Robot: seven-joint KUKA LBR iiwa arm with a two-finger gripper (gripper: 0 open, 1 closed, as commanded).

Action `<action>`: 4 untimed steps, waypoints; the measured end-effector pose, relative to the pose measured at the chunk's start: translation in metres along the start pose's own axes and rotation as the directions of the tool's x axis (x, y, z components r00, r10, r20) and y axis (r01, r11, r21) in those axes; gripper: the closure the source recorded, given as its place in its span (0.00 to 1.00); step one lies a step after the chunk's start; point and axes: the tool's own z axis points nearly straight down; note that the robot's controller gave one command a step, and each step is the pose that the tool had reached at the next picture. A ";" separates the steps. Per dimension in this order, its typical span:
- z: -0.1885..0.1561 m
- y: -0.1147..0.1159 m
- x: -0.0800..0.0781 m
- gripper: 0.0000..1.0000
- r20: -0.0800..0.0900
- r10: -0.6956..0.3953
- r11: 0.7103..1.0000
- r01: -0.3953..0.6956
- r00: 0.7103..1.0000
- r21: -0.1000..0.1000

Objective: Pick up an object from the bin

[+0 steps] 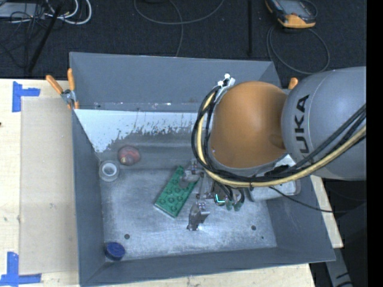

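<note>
End effector point(195, 215) down in bin point(84, 220), just beside green toy brick point(175, 191).
Too hard to tell how far open, or if holding anything. Green toy brick flat near middle of bin floor, on left of end effector. Pinkish round thing point(128, 155), clear ring point(109, 171) and blue cap point(114, 250) well apart, further left.

you're looking at a robotics lab: an industrial arm point(326, 130) over a metal bin point(149, 79), loose cables point(78, 5) on the dark floor point(209, 23).
</note>
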 end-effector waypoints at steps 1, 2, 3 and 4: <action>0.131 0.005 -0.039 0.00 0.003 -0.284 0.959 0.284 0.959 0.001; 0.126 0.005 -0.041 1.00 0.010 -0.280 0.960 0.280 0.960 0.001; 0.047 0.030 -0.014 1.00 0.012 -0.540 0.842 0.540 0.842 0.005; -0.030 0.043 -0.014 1.00 0.014 -0.663 0.749 0.663 0.748 0.008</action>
